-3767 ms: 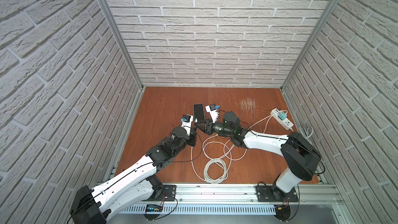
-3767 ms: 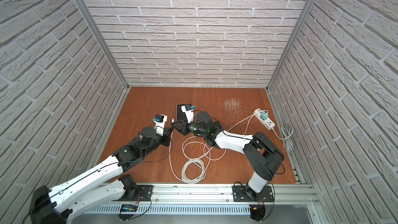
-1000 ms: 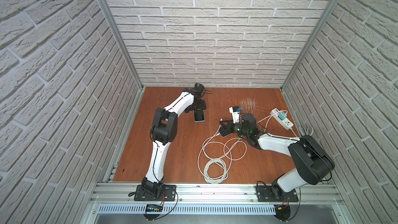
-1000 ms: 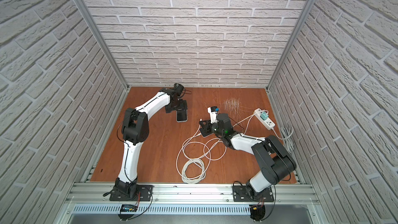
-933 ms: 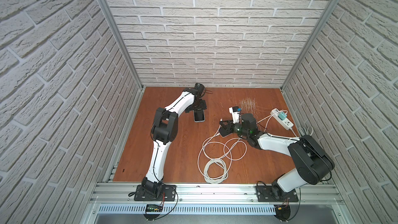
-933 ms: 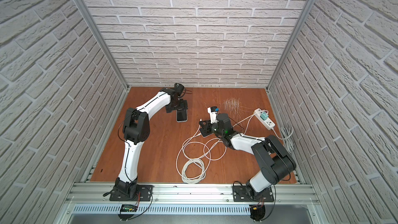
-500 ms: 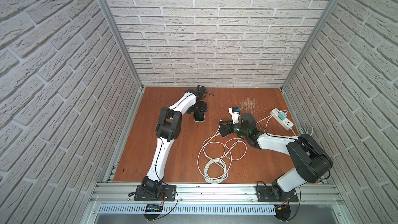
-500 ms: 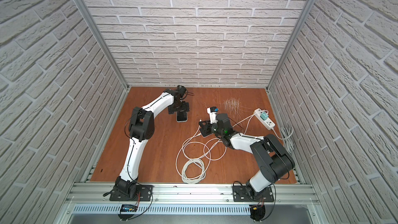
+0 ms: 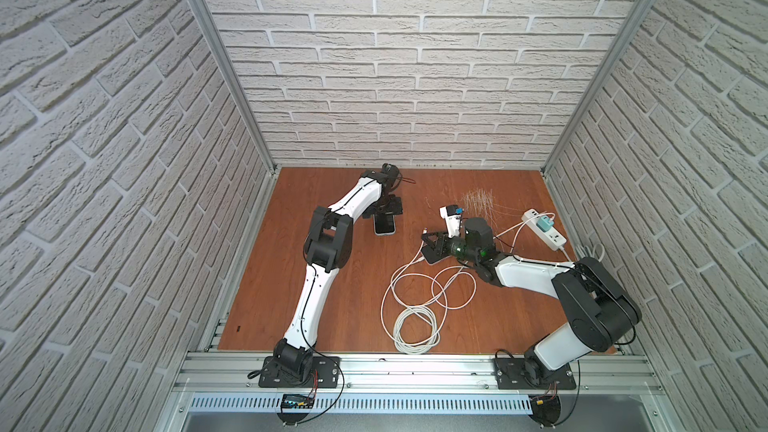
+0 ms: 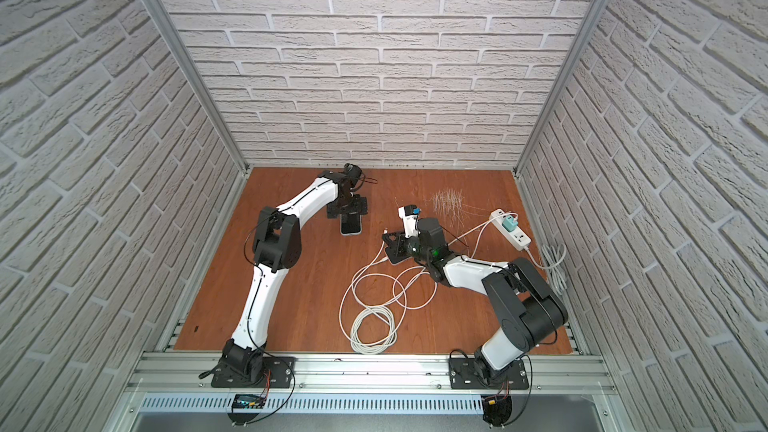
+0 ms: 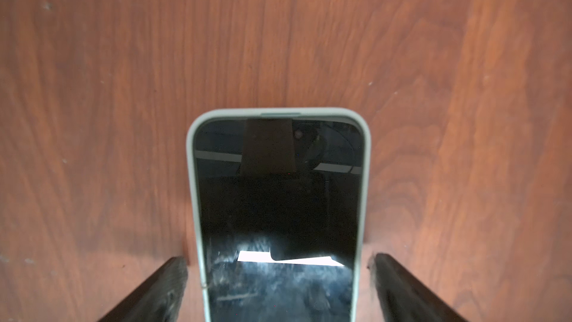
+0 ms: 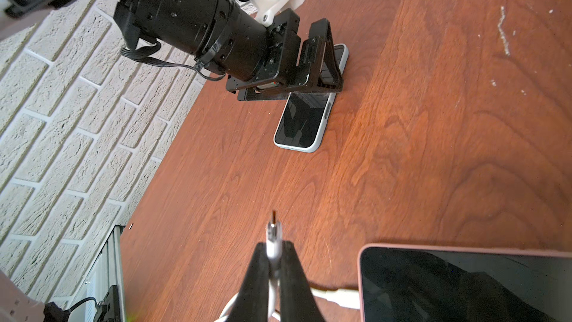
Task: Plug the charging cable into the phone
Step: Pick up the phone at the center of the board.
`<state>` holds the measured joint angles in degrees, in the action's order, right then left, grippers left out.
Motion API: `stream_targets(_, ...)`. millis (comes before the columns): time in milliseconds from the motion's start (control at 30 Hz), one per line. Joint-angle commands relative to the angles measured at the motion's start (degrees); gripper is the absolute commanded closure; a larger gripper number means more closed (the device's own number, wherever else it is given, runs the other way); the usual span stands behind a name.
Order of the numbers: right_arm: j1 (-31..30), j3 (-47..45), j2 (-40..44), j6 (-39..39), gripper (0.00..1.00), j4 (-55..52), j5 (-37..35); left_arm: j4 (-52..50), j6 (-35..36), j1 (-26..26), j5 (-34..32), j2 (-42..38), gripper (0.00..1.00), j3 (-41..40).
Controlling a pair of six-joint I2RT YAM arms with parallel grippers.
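The phone point(image 11: 278, 196) shows glossy glass in a matt case; the table point(image 11: 93, 88) is smooth wood grain.

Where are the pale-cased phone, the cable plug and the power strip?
pale-cased phone point(image 11: 278, 199), left wrist view, on its dark screen.
cable plug point(image 12: 274, 238), right wrist view, on its white shell.
power strip point(image 9: 555, 236), in a top view, on its white body.

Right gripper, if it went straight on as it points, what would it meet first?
Probably the near end of the phone, lying between the open jaws of the left gripper. The tabletop between looks free, though the height of the right gripper is unclear.
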<state>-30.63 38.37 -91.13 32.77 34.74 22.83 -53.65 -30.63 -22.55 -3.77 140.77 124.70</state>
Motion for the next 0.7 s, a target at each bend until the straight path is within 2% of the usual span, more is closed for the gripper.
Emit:
stream_targets(0,0.22,1.1,-0.18,-0.08,0.97,2.49,0.72,-2.71,0.41,-0.21,-1.45,1.79,0.02,1.33)
stream_targets(167,0.22,1.11,-0.19,-0.08,0.97,2.47,0.57,-4.27,-0.02,-0.2,-1.4,3.78,0.03,2.8)
stream_targets(367,0.22,1.09,-0.1,-0.08,0.97,2.39,0.6,-5.14,-0.09,-0.16,-1.43,5.28,0.13,3.94)
stream_targets(500,0.23,1.1,-0.1,-0.1,0.97,2.43,0.56,-4.87,0.42,-0.22,-0.81,5.69,0.29,3.92)
stream_targets(600,0.22,1.13,-0.1,-0.08,0.97,2.41,0.64,-4.25,0.8,-0.26,0.47,5.47,0.5,3.67)
stream_targets(667,0.22,1.09,-0.12,-0.1,0.97,2.45,0.8,-2.55,0.82,-0.38,1.22,3.84,0.6,2.02)
